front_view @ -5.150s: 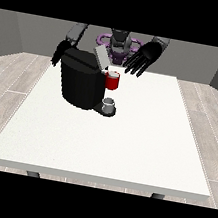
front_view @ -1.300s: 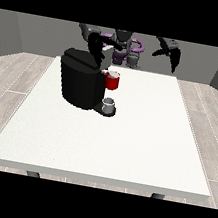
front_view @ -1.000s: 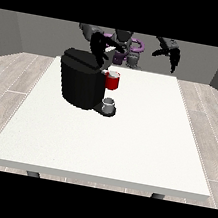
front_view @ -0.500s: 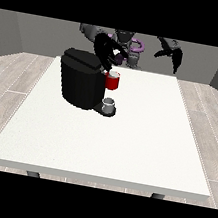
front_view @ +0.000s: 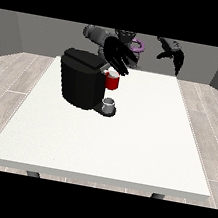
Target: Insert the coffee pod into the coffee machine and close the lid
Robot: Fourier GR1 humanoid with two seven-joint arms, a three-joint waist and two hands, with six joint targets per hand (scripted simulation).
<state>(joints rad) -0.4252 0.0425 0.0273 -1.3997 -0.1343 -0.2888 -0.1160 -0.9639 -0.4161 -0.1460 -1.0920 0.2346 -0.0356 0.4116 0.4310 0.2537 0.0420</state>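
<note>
Hand at the view's left [front_view: 118, 56] spreads released fingers [front_view: 123, 65] above the coffee machine [front_view: 83, 78], holding nothing.

The hand at the view's left [front_view: 118, 57] hangs in front of the robot's torso [front_view: 127, 37] and covers most of it, along with the top right corner of the machine [front_view: 83, 78]. The lid's state there cannot be told. The hand at the view's right [front_view: 175, 55] hangs with its fingers curled downward. The machine hides the bench [front_view: 125, 144] behind it. The bench's legs are cut off below.
</note>
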